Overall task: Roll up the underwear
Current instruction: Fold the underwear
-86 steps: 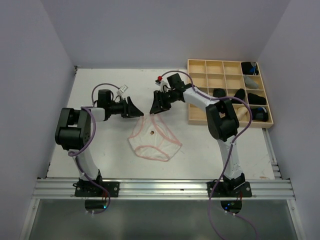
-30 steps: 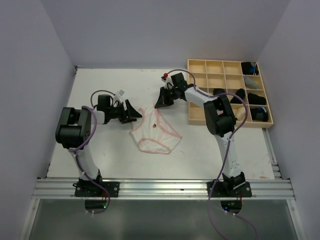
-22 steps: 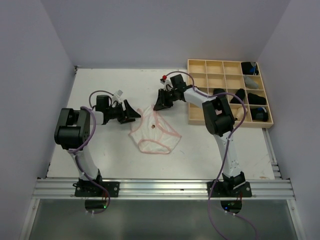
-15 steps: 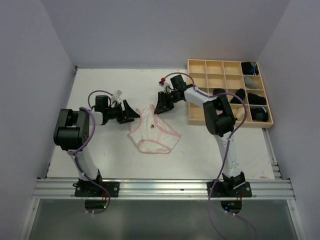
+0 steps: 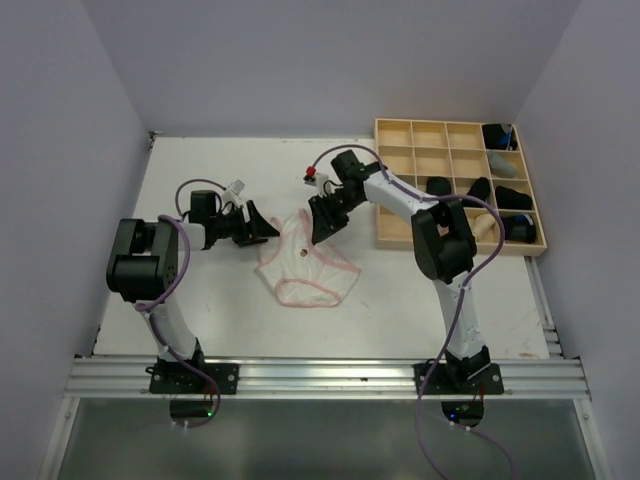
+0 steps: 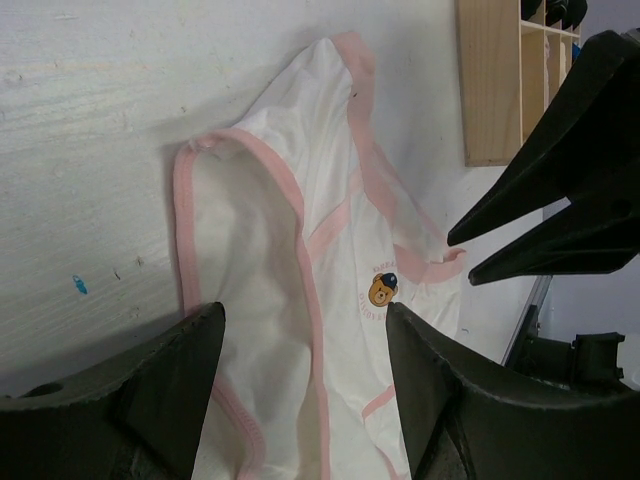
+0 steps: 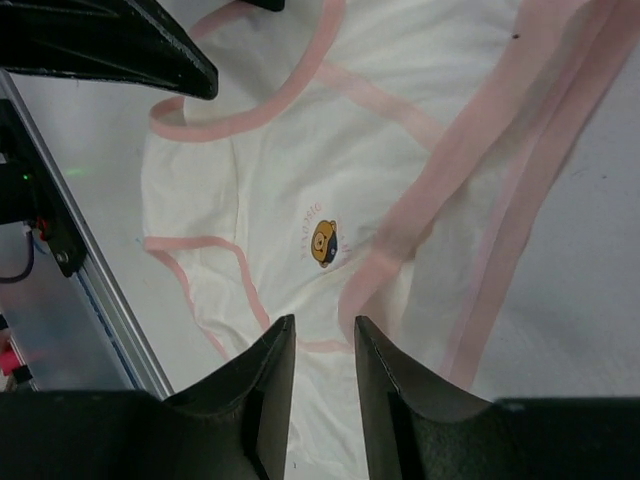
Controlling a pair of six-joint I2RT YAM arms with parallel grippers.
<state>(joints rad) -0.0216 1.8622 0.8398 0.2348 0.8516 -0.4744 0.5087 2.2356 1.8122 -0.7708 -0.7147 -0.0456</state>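
The whitish underwear (image 5: 305,265) with pink edging lies flat and slightly rumpled on the white table, its bear print facing up. My left gripper (image 5: 262,228) is open wide just left of its upper corner; in the left wrist view the cloth (image 6: 300,250) spreads under the gripper (image 6: 305,320). My right gripper (image 5: 322,225) hovers over the cloth's upper right part. In the right wrist view that gripper (image 7: 322,330) is open by a narrow gap over the underwear (image 7: 400,150), with nothing between the fingers. Black underwear (image 5: 438,186) sits rolled in the tray's compartments.
The pale wooden grid tray (image 5: 410,225) stands at the back right, close to the right arm, with several dark rolls along its right columns. White walls close in the table on three sides. A metal rail (image 5: 320,375) runs along the near edge.
My right gripper has closed a little and moved toward the near edge and slightly right, from behind the underwear to over its upper edge. The cloth has settled slightly. The left gripper has moved down and a little sideways.
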